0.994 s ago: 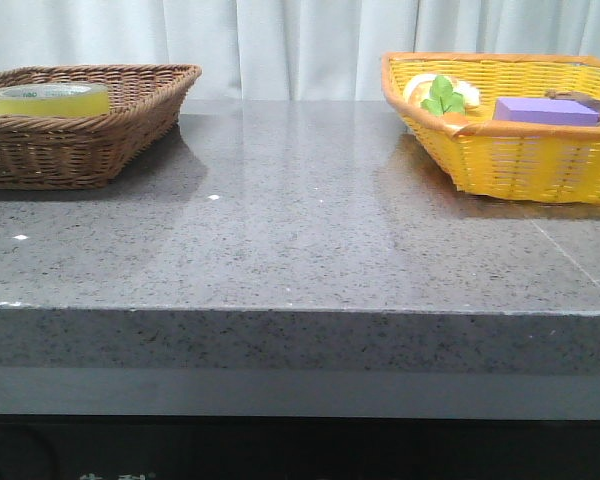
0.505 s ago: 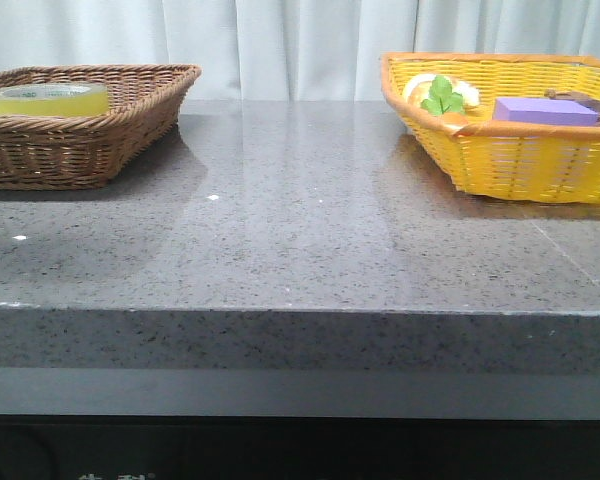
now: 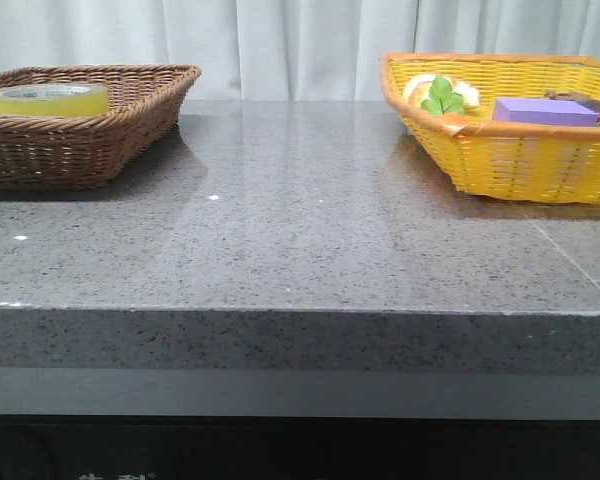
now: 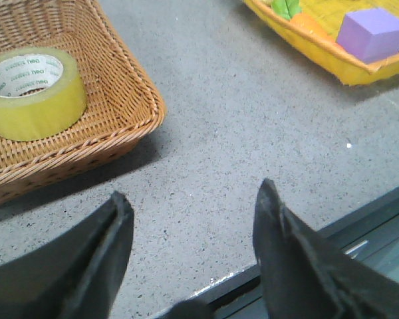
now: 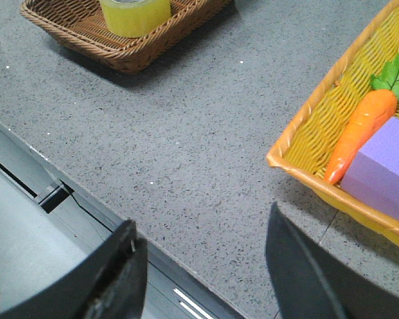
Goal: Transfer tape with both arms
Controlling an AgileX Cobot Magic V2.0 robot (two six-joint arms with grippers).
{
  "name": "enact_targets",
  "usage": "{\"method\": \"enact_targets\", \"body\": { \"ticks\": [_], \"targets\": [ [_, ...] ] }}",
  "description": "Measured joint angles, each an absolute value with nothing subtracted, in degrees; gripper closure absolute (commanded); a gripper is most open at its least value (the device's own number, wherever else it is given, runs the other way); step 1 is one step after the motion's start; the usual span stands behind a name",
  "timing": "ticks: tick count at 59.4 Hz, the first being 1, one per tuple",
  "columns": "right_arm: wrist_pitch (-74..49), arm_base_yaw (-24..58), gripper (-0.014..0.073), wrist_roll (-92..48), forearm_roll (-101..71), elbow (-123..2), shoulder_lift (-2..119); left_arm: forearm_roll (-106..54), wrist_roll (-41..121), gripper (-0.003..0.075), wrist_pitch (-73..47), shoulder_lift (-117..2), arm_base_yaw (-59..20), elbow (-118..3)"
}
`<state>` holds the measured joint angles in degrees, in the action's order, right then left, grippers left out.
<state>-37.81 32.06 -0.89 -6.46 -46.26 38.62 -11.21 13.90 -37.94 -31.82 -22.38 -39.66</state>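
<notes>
Tape (image 3: 46, 98) sits in the brown wicker basket (image 3: 130, 125) at the far left of the table (image 3: 300, 250); front view shows only its upper part above the rim. Yellow basket (image 3: 520, 160) is at the far right, well apart, holding a purple block (image 3: 546, 110) and something with green leaves. Neither arm shows in this view, so both are judged to be parked back from the work area.

Left wrist view: roll lies flat on its side face, core opening up, in a corner of the brown basket. That pose leaves the outer wall and the core free for a grasp from above. Left gripper (image 4: 193, 259) hangs over the near table edge, fingers spread wide, nothing between them. It is well apart from the roll.

Right wrist view: right gripper (image 5: 203, 266) also hangs over the near edge, fingers wide, empty. A carrot (image 5: 359, 133) lies just beside the purple block in the yellow basket; the tape shows in the far brown basket.

Judgement: the transfer looks done. The left arm is closer to the tape but has drawn back, leaving it in the brown basket.
</notes>
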Motion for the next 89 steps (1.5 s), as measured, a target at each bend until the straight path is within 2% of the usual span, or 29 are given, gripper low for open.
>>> {"method": "enact_targets", "body": {
  "ticks": [4,8,12,20,24,28,77,89],
  "targets": [
    [-37.81,32.06,0.0209,-0.89,-6.46,-46.26,38.62,-11.92,13.90,0.0317,-37.49,-31.48,-22.38,-39.22],
    [-37.81,32.06,0.0273,-0.89,-6.46,-46.26,38.62,-12.69,13.90,0.0357,-36.70,-31.48,-22.38,-38.96],
    [-37.81,32.06,0.0356,-0.89,-6.46,-46.26,38.62,-13.07,13.90,0.0426,-35.83,-31.48,-22.38,-38.97],
    [-37.81,32.06,0.0545,-0.89,-6.46,-46.26,38.62,-13.31,13.90,0.0623,-34.46,-31.48,-22.38,-38.97],
    [-37.81,32.06,0.0612,-0.89,-6.46,-46.26,38.62,-13.31,13.90,0.0704,-33.91,-31.48,-22.38,-38.97],
    [-37.81,32.06,0.0666,-0.89,-6.46,-46.26,38.62,-13.31,13.90,0.0741,-33.68,-31.48,-22.38,-38.97],
    [-37.81,32.06,0.0661,-0.89,-6.46,-46.26,38.62,-13.15,13.90,0.0741,-33.68,-31.48,-22.38,-38.97],
    [-37.81,32.06,0.0661,-0.89,-6.46,-46.26,38.62,0.00,3.15,0.0741,-28.94,-30.26,-22.38,-33.73]
  ]
}}
